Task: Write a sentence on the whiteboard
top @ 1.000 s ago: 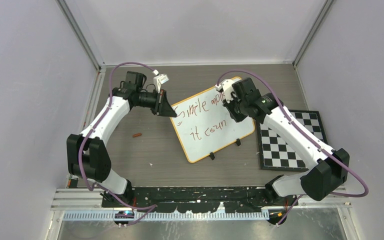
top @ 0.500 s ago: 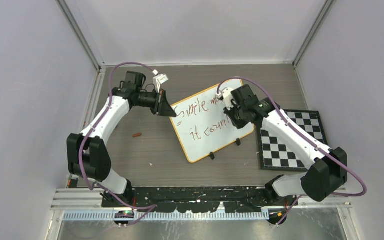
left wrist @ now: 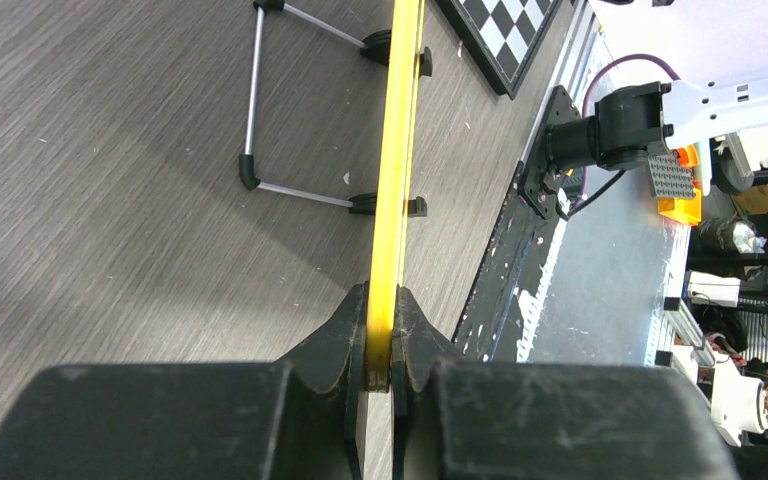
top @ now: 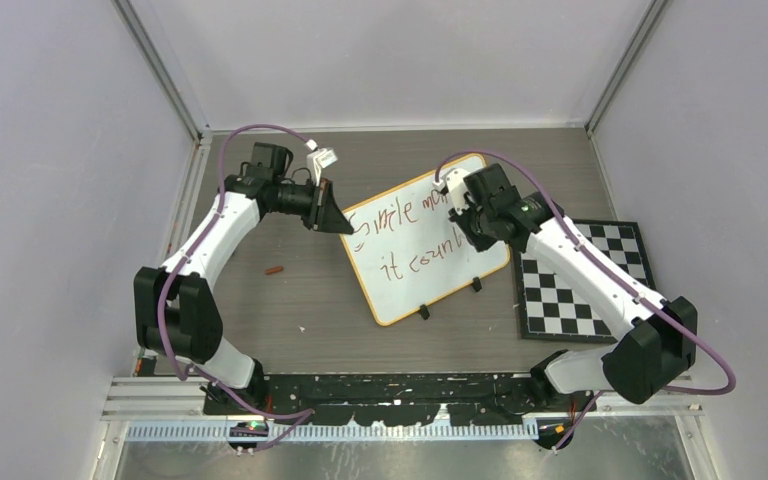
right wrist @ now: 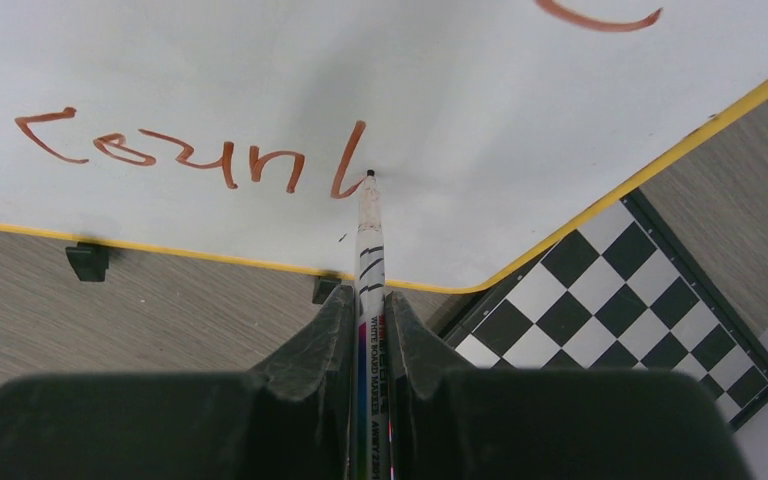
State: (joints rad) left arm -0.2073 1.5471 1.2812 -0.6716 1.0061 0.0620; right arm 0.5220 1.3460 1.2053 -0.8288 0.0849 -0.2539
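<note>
The whiteboard [top: 410,285], white with an orange-yellow rim [left wrist: 396,170] and black feet, stands tilted in the middle of the table. My left gripper [top: 343,222] is shut on its left rim [left wrist: 380,340]. The sentence [top: 415,245] in red-brown marker reads "Smile m..." above "it coun" plus one upright stroke; my right arm hides the rest of the top line. My right gripper [top: 463,222] is shut on a white marker [right wrist: 369,240], whose tip touches the board just right of that stroke [right wrist: 345,165].
A black-and-white checkered mat [top: 585,280] lies to the right of the board, also in the right wrist view [right wrist: 640,290]. A small red-brown cap [top: 276,269] lies on the table at the left. The board's wire stand [left wrist: 290,110] shows behind it.
My right gripper moved down a little at the end of the second line, and an upright stroke has appeared after "coun". The left arm has not moved.
</note>
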